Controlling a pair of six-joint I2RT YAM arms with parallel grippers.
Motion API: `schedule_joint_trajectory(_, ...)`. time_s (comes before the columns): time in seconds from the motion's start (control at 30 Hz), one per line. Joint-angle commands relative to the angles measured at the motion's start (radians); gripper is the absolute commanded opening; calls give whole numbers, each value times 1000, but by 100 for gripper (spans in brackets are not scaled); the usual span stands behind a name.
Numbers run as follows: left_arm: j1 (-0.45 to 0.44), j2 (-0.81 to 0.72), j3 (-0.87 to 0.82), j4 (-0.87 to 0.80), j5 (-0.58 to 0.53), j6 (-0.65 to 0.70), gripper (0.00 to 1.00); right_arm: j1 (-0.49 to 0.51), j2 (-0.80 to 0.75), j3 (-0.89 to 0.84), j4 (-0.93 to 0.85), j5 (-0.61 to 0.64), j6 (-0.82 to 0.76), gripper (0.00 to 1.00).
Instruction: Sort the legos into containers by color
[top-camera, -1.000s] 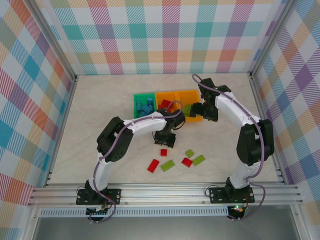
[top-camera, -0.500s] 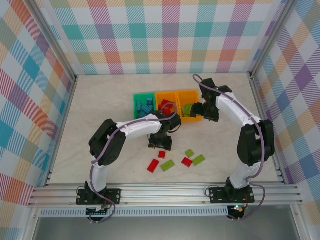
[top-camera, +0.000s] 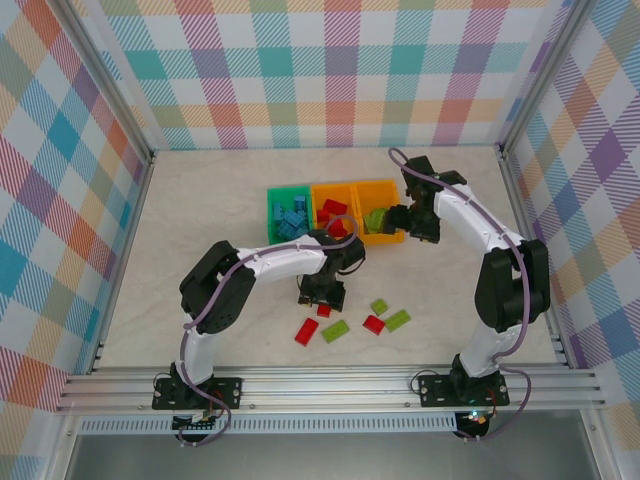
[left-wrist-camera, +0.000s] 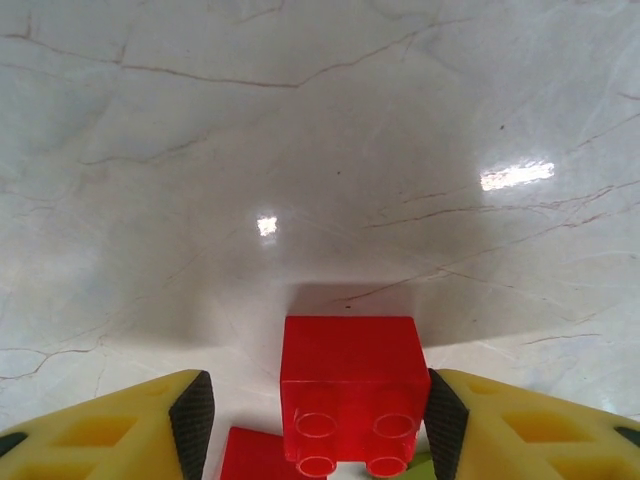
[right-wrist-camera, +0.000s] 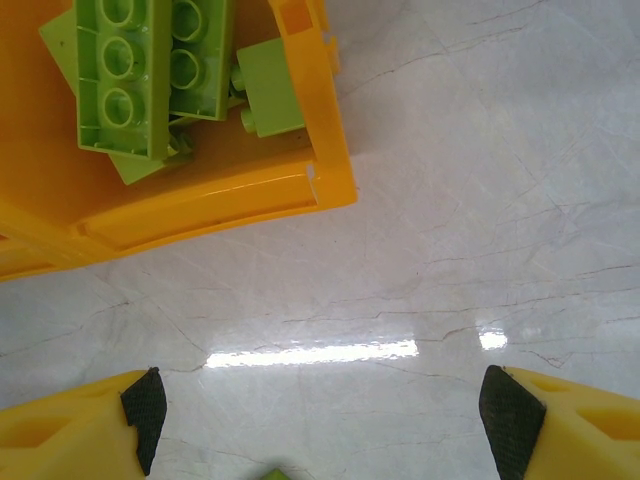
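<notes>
Your left gripper straddles a red brick on the surface, jaws partly open, gripping nothing. The brick looks light, stiff and slick, so pinch its flat side walls squarely. Your right gripper gapes empty beside the orange bin.

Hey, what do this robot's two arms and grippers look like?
Both the left arm and right arm have white shells, black joints and a purplish cable looped alongside. The left gripper and right gripper each have yellow fingers with black pads.
</notes>
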Motion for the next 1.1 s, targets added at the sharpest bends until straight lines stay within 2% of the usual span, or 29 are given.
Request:
schedule_joint_trajectory(0.0,-14,0,-8,-2,16,-12,54,-7,5,6,-6,-8,-13,84)
schedule_joint_trajectory(0.23,-14,40,15,1,28,4,36,-9,-8,10,-7,-11,-9,84)
schedule_joint_trajectory(0.53,3,41,64,-13,0,28,25,-10,-29,24,-14,-6,-8,84)
schedule_joint_trajectory(0.7,66,40,249,-84,-56,82,25,-4,-79,-11,5,29,-7,82)
schedule_joint_trajectory(1.07,241,233,778,-209,-111,187,27,47,-249,-336,117,-47,57,79)
